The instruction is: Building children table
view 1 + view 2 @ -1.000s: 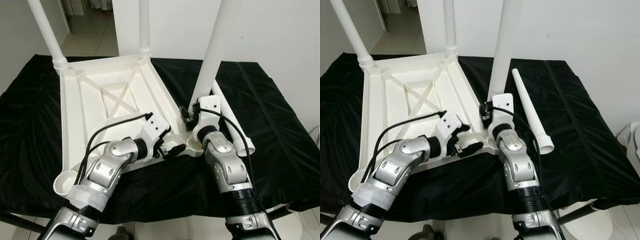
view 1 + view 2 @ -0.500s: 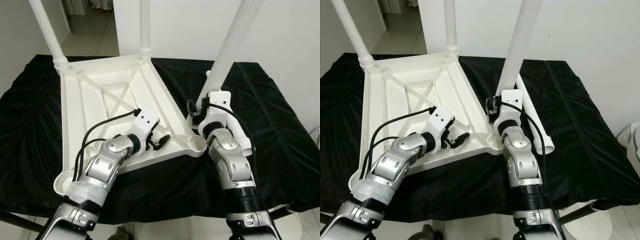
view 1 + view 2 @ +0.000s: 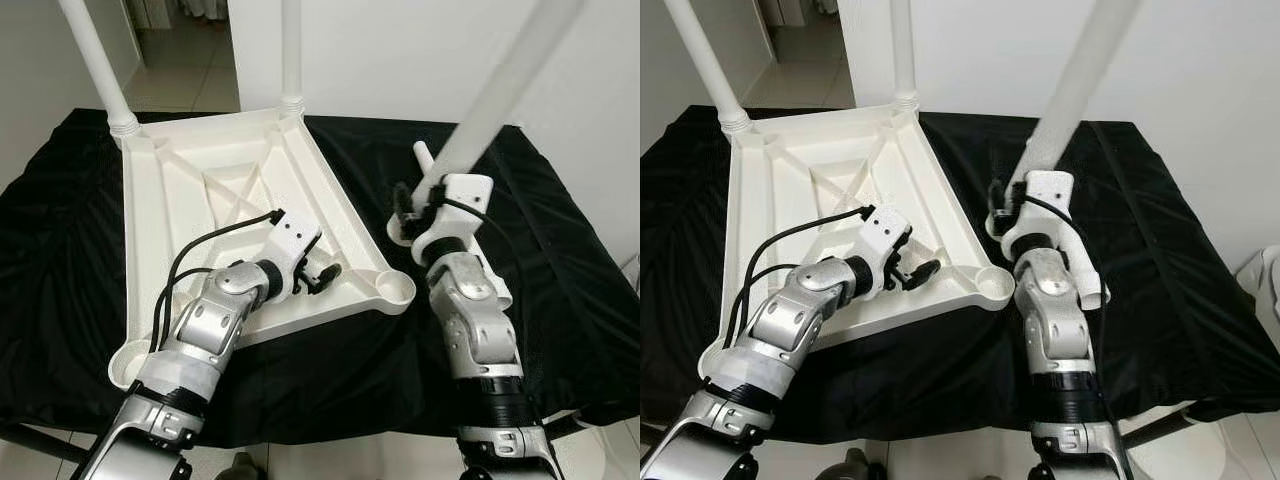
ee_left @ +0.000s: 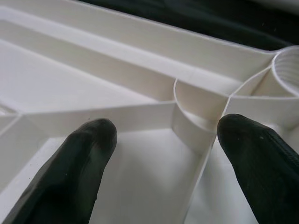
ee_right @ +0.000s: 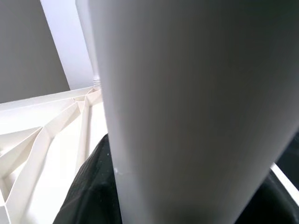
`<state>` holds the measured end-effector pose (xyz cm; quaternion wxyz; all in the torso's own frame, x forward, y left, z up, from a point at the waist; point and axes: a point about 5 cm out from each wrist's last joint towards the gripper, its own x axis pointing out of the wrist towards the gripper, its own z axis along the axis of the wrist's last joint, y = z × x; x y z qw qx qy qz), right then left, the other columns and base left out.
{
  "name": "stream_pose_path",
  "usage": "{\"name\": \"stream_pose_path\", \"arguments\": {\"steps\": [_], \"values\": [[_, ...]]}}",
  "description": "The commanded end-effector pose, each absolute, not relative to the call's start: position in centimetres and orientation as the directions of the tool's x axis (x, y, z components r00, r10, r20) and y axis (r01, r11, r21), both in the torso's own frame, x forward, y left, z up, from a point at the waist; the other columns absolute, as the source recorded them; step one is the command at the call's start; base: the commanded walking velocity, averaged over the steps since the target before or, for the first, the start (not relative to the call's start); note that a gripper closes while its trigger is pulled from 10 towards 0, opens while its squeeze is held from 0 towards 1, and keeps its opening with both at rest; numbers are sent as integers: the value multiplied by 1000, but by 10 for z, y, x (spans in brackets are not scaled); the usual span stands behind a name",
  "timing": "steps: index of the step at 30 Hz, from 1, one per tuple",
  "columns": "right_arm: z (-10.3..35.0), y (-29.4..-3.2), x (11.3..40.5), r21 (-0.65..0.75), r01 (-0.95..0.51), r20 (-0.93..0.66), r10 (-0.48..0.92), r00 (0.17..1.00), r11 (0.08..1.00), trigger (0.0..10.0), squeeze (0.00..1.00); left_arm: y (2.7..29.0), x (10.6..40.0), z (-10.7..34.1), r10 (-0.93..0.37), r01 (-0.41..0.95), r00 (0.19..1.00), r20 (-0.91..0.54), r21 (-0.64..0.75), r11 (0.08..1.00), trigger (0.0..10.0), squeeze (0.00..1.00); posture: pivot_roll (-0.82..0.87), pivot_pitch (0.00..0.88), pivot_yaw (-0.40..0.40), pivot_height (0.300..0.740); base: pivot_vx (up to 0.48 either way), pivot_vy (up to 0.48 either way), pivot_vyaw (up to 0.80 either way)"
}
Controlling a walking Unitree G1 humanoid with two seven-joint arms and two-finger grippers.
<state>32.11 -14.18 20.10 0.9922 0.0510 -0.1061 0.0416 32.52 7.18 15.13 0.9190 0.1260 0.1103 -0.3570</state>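
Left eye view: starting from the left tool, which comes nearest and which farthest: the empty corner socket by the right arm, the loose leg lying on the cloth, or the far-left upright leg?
From the left tool:
1. Empty corner socket, just to its right.
2. Loose leg, lying on the black cloth behind the right arm.
3. Far-left upright leg, at the tabletop's back-left corner.

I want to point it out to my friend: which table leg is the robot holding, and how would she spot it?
On the black cloth lies an upside-down white table top. By its near right corner, the right gripper holds a long white leg. Unlike the two legs standing straight in the far corners and the spare leg lying on the cloth, it leans, lifted off its socket.
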Motion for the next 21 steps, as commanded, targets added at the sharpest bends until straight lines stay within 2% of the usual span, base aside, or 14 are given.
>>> {"name": "stream_pose_path", "arguments": {"steps": [1,14,21], "values": [[206,-147,317,113,-79,253,48,966,991,10000,0,74,327,146,-559,629,763,-323,172,758,10000,0,80,36,6,740,0,0,0],[203,-181,305,94,10,254,-34,967,996,10000,0,91,317,126,-552,676,696,-459,162,719,10000,0,53,34,29,740,0,0,0],[205,-185,302,82,18,261,-39,965,996,10000,0,97,324,121,-477,638,704,-527,171,751,10000,0,36,26,46,740,0,0,0]]}}
